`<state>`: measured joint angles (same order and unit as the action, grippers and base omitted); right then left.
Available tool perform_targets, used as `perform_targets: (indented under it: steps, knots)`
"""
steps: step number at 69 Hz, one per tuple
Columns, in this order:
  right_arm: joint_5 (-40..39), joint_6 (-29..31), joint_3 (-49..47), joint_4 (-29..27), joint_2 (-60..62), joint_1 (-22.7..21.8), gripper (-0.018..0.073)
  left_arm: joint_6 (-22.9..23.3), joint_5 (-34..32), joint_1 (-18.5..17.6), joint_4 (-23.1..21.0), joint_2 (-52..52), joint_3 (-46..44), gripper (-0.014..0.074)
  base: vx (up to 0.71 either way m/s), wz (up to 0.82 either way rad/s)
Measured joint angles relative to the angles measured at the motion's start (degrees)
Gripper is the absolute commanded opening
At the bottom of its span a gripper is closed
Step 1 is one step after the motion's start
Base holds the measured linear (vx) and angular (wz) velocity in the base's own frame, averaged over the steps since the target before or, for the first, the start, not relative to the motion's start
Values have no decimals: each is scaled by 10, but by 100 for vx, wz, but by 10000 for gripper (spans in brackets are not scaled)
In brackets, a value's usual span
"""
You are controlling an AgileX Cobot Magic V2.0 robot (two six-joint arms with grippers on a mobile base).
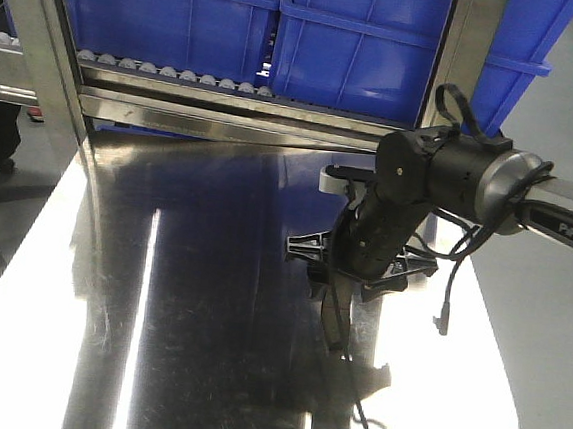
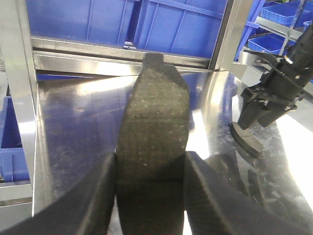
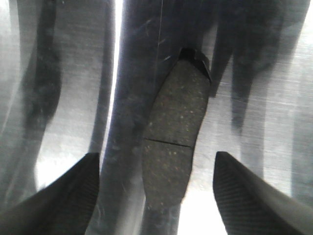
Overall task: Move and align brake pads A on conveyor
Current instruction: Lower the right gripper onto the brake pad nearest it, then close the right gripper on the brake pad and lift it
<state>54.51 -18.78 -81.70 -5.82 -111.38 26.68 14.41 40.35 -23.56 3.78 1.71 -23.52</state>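
On the shiny steel tabletop, toward its right side, the first brake pad lies flat with its grey-brown friction face up. The thin cross groove runs across its middle, and a bit of darker backing plate shows at its far end. Above it hangs the right gripper, pointed down at the table with its jaws spread wide: one dark finger stands off to each side of the pad, neither touching it, and bare steel shows in both gaps. In the front view the black right arm extends in from the right edge (the word PiPER is printed on its grey link), and a loose black cable droops beside the wrist. The second brake pad is held on end in the left gripper, whose two fingers press against its two sides and clamp it. Its rough face is turned toward the wrist camera and its notched end points up. In the left wrist view the right gripper and the first brake pad sit well to the right of the held one. Behind the tabletop, a row of small metal rollers runs under large blue bins.
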Motion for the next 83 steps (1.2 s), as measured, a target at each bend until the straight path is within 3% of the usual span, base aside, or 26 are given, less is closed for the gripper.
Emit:
perform_targets:
  steps: [16, 26, 41, 57, 70, 83]
  knots:
    - [-2, -17, -1, 3, -27, 3, 470, 0, 0, 0, 0, 0, 0, -6, 0, 0]
    - [-7, -18, -1, 5, -42, 3, 396, 0, 0, 0, 0, 0, 0, -6, 0, 0]
    - [-10, -18, -2, 9, -54, 3, 233, 0, 0, 0, 0, 0, 0, -6, 0, 0]
    - [-12, 0, -5, 8, -54, 2, -17, 0, 0, 0, 0, 0, 0, -6, 0, 0]
    - [-12, 25, -3, 0, -46, -19, -9, 0, 0, 0, 0, 0, 0, -6, 0, 0]
    - [-31, 65, 40, 3, 25, -71, -6, 0, 0, 0, 0, 0, 0, -6, 0, 0]
